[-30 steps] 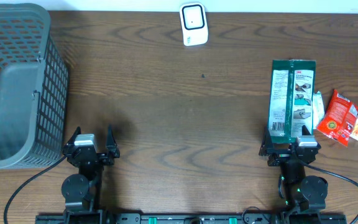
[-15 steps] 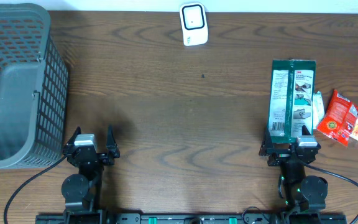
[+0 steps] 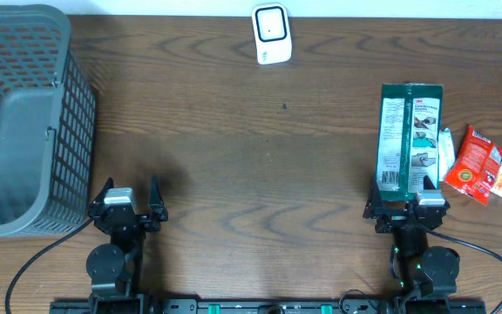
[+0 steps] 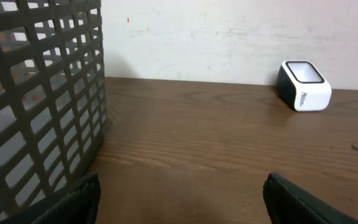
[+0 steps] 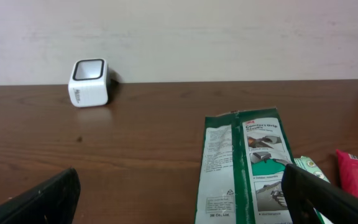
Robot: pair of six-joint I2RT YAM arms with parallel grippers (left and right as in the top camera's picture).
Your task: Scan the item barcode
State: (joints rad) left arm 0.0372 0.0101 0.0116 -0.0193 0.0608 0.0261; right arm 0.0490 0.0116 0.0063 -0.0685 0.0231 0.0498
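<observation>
A long green and white packet (image 3: 409, 135) lies flat at the right of the table, printed side up, and fills the lower middle of the right wrist view (image 5: 244, 165). Its near end lies well below the spread fingers of my right gripper (image 3: 404, 194), which stands open (image 5: 185, 194) and does not touch it. A small white scanner box (image 3: 270, 33) stands at the far edge, seen by both wrists (image 4: 303, 86) (image 5: 89, 82). My left gripper (image 3: 131, 187) is open high over bare wood (image 4: 182, 194), with nothing between its fingers (image 4: 73, 202).
A tall grey mesh basket (image 3: 20, 122) takes up the left end, close beside my left gripper (image 4: 36, 106). A red snack packet (image 3: 476, 163) and a small white and green sachet (image 3: 447, 150) lie right of the green packet. A wall runs behind the table.
</observation>
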